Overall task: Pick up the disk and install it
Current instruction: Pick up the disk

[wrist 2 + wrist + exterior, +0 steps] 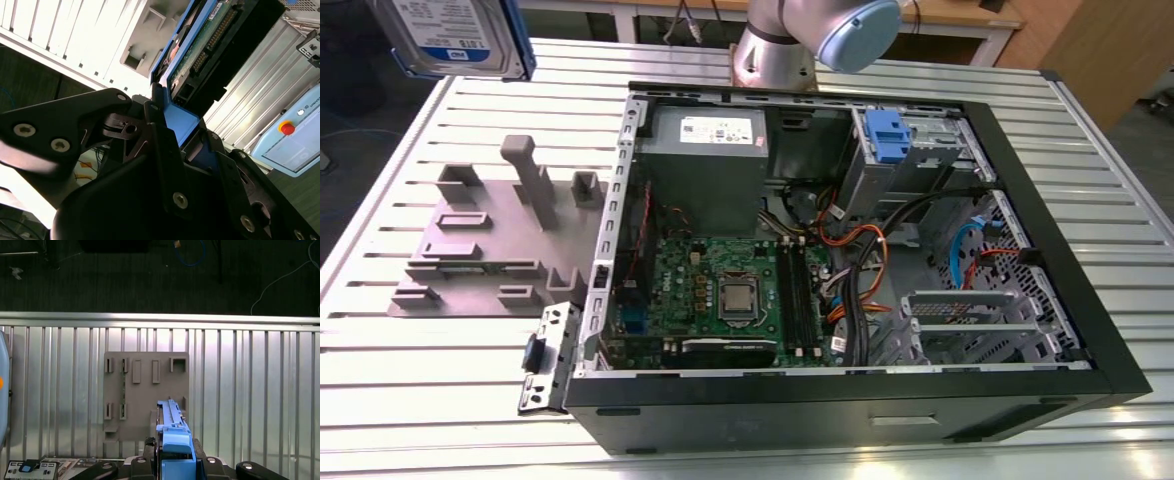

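The disk (pixel 454 35) hangs high in the air at the exterior view's far left, above the table edge, its white-and-blue label and blue carrier showing. In the second wrist view my gripper (pixel 182 132) is shut on the disk (pixel 200 50). Its black fingers (pixel 156 120) clamp the blue carrier, and the green circuit board faces the camera. The first wrist view looks straight down. There the disk (pixel 172 425) is seen edge-on between the fingers of my gripper (pixel 175 462), over the grey fixture plate (pixel 145 390).
An open computer case (pixel 1067 390) lies on the slatted metal table (pixel 400 420), with the motherboard, a grey power supply (pixel 707 150) and a drive bay holding a blue latch (pixel 887 135). The grey fixture (pixel 494 240) stands beside the case. The arm's base (pixel 781 45) rises behind it.
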Controlling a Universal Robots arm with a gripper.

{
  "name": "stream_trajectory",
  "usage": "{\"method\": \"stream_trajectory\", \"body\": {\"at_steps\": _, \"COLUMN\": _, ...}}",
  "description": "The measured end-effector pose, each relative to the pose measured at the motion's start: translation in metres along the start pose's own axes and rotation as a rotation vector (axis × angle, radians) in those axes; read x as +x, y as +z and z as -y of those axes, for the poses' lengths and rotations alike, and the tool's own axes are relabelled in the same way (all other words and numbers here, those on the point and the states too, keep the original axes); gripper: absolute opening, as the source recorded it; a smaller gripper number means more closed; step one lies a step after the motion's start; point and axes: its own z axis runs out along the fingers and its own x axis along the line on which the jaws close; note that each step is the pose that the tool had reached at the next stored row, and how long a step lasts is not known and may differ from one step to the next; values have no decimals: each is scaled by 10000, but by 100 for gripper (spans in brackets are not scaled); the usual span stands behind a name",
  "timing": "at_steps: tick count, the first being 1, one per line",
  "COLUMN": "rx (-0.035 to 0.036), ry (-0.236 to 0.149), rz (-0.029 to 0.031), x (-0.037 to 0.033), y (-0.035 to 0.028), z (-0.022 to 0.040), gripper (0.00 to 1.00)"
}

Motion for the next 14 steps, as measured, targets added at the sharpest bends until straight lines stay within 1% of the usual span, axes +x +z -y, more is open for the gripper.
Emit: {"method": "stream_trajectory", "body": {"at_steps": 14, "rx": 1, "ry": 0, "rz": 0, "x": 0, "y": 0, "z": 29, "gripper": 36}}
